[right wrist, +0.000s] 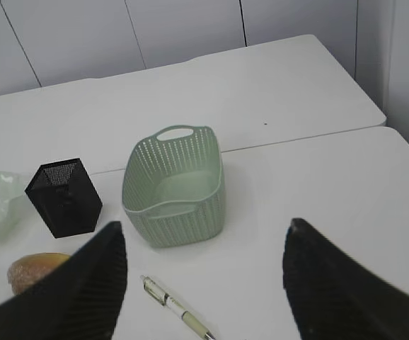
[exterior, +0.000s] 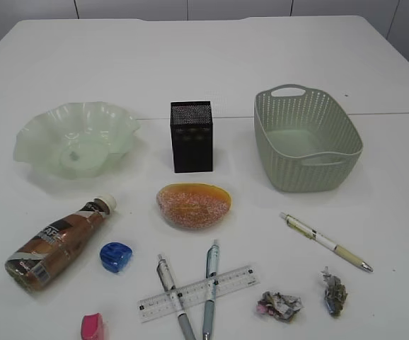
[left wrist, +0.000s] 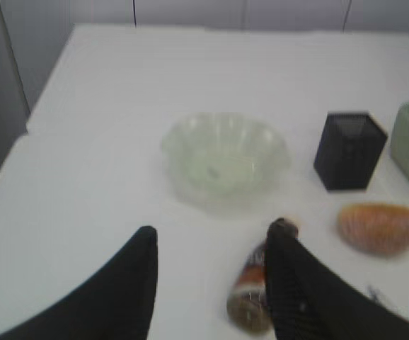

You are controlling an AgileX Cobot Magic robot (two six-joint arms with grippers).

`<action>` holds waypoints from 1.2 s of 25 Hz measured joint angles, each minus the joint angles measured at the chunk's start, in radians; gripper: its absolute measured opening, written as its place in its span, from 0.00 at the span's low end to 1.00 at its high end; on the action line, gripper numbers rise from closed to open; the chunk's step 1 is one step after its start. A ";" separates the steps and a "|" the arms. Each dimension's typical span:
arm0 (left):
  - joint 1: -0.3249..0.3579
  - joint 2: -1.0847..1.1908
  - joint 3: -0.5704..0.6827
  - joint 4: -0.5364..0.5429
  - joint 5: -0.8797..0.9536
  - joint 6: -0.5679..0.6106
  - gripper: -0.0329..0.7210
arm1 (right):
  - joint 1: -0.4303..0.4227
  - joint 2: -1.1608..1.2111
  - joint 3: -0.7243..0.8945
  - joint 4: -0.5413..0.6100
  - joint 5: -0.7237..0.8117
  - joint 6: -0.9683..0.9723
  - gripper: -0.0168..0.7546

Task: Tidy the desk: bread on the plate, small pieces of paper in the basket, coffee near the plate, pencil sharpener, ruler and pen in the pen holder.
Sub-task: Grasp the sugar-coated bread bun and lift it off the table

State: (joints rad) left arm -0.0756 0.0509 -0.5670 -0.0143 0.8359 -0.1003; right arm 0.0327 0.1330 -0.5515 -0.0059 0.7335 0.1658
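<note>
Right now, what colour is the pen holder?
Black mesh; the pen holder shows best in the exterior view.

Exterior looks down frontally; wrist views share the pen holder (exterior: pixel 191 136).

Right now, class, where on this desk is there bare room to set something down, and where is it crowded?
Bare: the whole far table behind the plate, pen holder and basket; also the strip between basket and lone pen. Crowded: the near edge, where ruler crosses two pens beside the blue sharpener and paper scraps.
</note>
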 joint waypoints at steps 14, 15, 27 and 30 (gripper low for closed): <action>-0.009 0.639 -0.021 -0.013 -0.690 -0.053 0.52 | 0.000 0.699 -0.149 0.018 -0.219 0.044 0.67; -0.021 0.698 -0.036 -0.027 -0.694 -0.053 0.52 | 0.000 0.729 -0.181 0.018 -0.184 0.031 0.67; -0.305 1.279 -0.469 0.053 -0.447 0.031 0.52 | 0.000 0.924 -0.290 0.014 0.088 -0.074 0.67; -0.354 1.430 -0.593 0.035 -0.341 0.145 0.52 | 0.000 0.927 -0.290 0.014 0.096 -0.086 0.67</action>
State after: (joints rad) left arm -0.4300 1.4808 -1.1600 0.0206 0.4951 0.0446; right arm 0.0327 1.0600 -0.8416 0.0085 0.8291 0.0799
